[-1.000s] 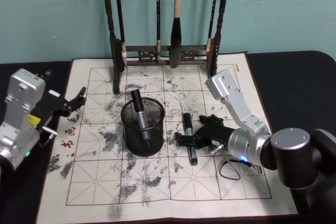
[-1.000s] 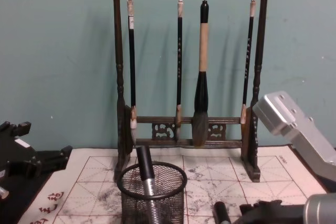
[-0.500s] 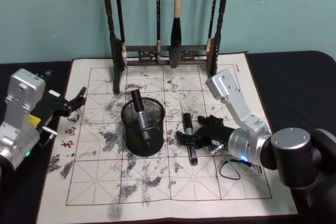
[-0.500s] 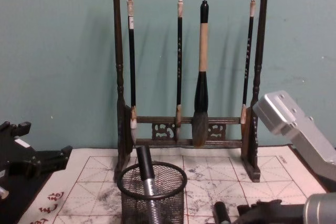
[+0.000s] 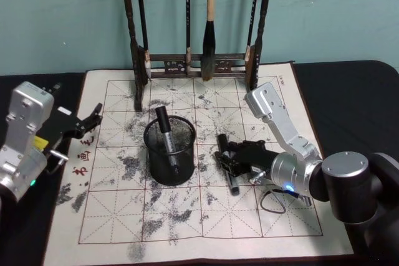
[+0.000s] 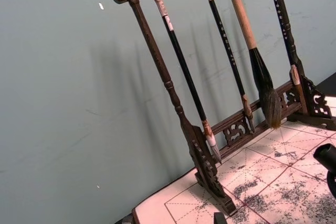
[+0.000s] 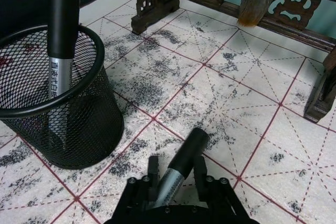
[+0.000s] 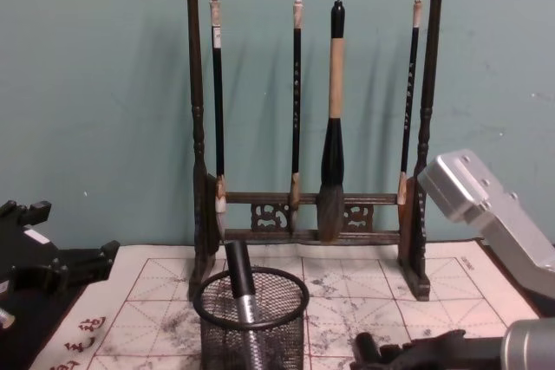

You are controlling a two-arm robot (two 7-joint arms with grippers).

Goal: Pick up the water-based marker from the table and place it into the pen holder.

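Observation:
The water-based marker (image 5: pixel 223 146) lies on the ink-smudged grid mat (image 5: pixel 124 216), just right of the pen holder (image 5: pixel 169 151), a black mesh cup. In the right wrist view the marker (image 7: pixel 181 160) points its black cap away from me, toward the brush rack. My right gripper (image 5: pixel 228 159) is low over the mat, and its fingers (image 7: pixel 153 167) press against both sides of the marker's grey barrel. Another marker (image 5: pixel 164 129) stands tilted inside the holder. My left gripper (image 5: pixel 89 123) hovers open over the mat's left edge, away from both.
A tall dark wooden brush rack (image 5: pixel 196 60) with several hanging brushes stands at the back of the mat, behind the holder. A small black cord loop (image 5: pixel 272 202) lies on the mat under my right arm. The black table (image 5: pixel 349 91) extends to the right.
My right gripper has stayed in place along the marker, and its fingers have closed in on the barrel. The marker still lies on the mat. The left arm has not moved.

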